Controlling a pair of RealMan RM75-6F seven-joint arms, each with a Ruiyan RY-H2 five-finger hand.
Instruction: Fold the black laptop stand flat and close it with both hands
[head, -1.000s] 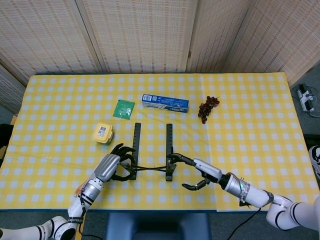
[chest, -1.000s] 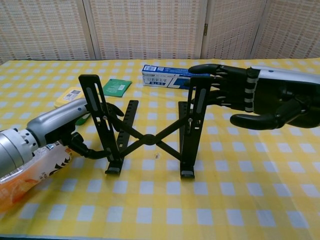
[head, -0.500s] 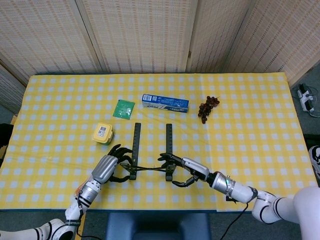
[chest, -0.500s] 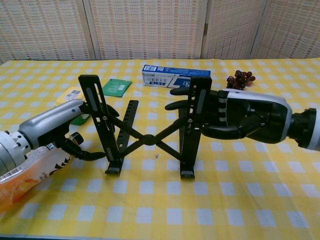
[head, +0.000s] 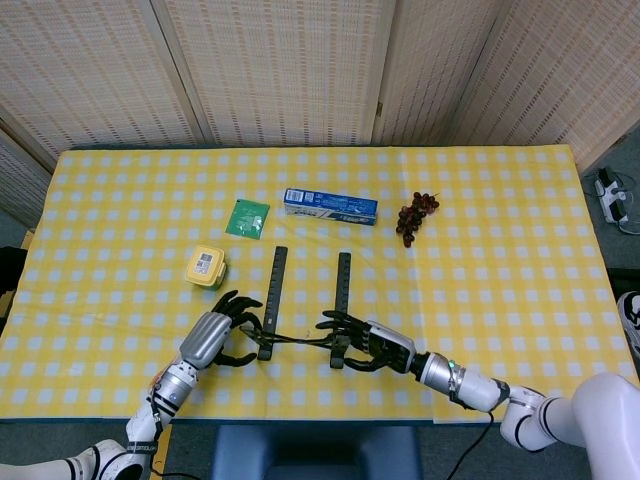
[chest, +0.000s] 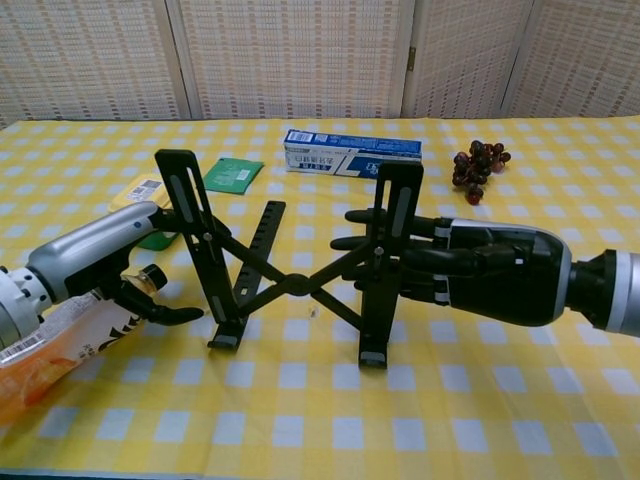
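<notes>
The black laptop stand (head: 305, 300) stands unfolded near the table's front edge, its two slotted uprights (chest: 190, 235) raised and joined by crossed links (chest: 295, 285). My left hand (chest: 105, 250) cups the left upright from the outside. Its fingers are behind the bar and its thumb (chest: 165, 313) hangs apart below it. My right hand (chest: 480, 275) is open at the right upright (chest: 385, 250), with its fingers (chest: 365, 240) held at the bar. In the head view the left hand (head: 213, 338) and the right hand (head: 378, 345) flank the stand's near end.
A blue-and-white box (head: 330, 205), a green packet (head: 247, 217) and a bunch of dark grapes (head: 415, 215) lie behind the stand. A yellow container (head: 205, 267) sits to its far left. An orange packet (chest: 60, 340) lies under my left wrist.
My right hand has moved left and kept its fingers open at the right upright. The stand has shifted slightly. My left hand has barely moved.
</notes>
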